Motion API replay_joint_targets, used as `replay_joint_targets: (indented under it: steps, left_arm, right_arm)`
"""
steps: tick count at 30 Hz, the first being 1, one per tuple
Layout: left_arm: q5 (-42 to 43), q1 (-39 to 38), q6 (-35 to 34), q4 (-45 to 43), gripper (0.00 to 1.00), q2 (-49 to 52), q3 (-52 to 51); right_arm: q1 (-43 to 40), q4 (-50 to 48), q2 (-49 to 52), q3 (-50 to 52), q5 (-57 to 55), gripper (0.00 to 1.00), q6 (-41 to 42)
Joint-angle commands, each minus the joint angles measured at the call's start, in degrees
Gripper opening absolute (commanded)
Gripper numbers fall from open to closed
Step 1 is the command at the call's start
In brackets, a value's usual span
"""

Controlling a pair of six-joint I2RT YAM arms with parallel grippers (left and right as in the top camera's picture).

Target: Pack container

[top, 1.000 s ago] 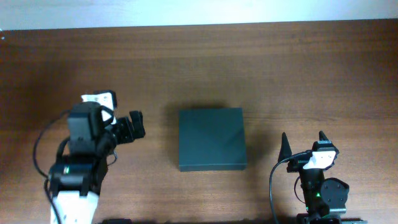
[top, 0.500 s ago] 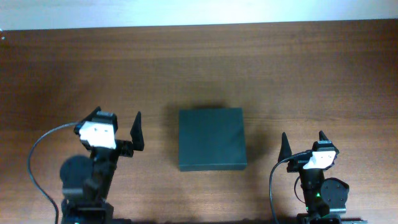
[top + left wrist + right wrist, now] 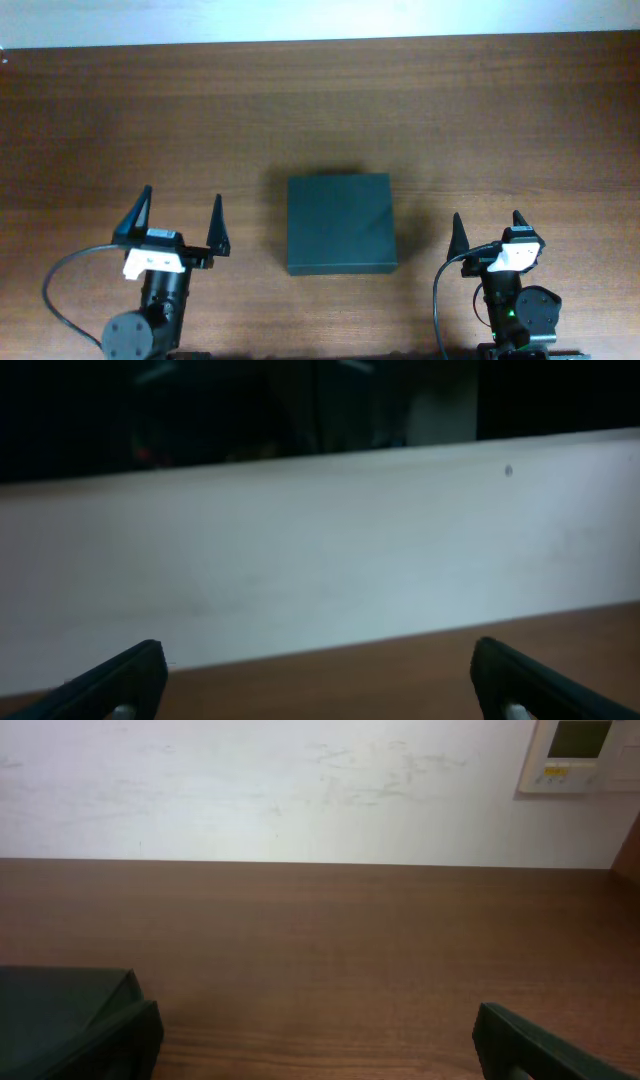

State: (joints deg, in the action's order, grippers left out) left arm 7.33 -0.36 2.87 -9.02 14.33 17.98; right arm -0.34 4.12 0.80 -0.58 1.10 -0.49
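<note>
The container (image 3: 340,224) is a dark green-black box with its lid closed flat, at the middle of the wooden table. Its corner shows at the lower left of the right wrist view (image 3: 60,1005). My left gripper (image 3: 181,214) is open and empty, to the left of the box and pointing toward the table's far edge. In the left wrist view its fingertips (image 3: 120,682) stand wide apart with only table and wall between them. My right gripper (image 3: 486,229) is open and empty, to the right of the box.
The brown wooden table (image 3: 480,110) runs to a white wall at the back (image 3: 300,790). A wall thermostat (image 3: 580,755) shows at the upper right of the right wrist view.
My left arm has drawn back toward the near edge and turned its gripper from pointing right at the box to pointing straight away, jaws open. The right arm and box have not moved.
</note>
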Motion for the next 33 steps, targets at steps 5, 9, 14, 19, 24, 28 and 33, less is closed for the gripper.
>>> replay_joint_targets:
  steps: [5, 9, 14, 19, 24, 28, 33]
  left_arm:
    - [0.4, 1.4, 6.5, -0.7, 0.99, -5.1, -2.4]
    - [0.4, 1.4, 6.5, -1.1, 0.99, -8.0, -4.3]
    - [0.2, 1.6, 6.5, -6.1, 0.99, -11.5, -8.2]
    - [0.2, 2.6, 6.5, -10.6, 0.99, -13.8, -12.1]
    - [-0.6, 2.9, 6.5, -14.8, 0.99, -14.0, -15.0]
    - [-1.1, 2.9, 6.5, -18.6, 0.99, -14.0, -17.4]
    - [-1.3, 2.9, 7.3, -18.7, 0.99, -14.0, -17.5]
  right_arm:
    - [0.3, 0.4, -0.6, 0.3, 0.2, 0.99, -0.4]
    - [0.3, 0.4, -0.6, 0.3, 0.2, 0.99, -0.4]
    - [0.3, 0.4, -0.6, 0.3, 0.2, 0.99, -0.4]
    - [0.3, 0.4, -0.6, 0.3, 0.2, 0.99, -0.4]
    - [0.3, 0.4, -0.6, 0.3, 0.2, 0.99, -0.4]
    - [0.3, 0.4, -0.6, 0.3, 0.2, 0.99, -0.4]
    - [0.3, 0.4, -0.6, 0.3, 0.2, 0.99, -0.4]
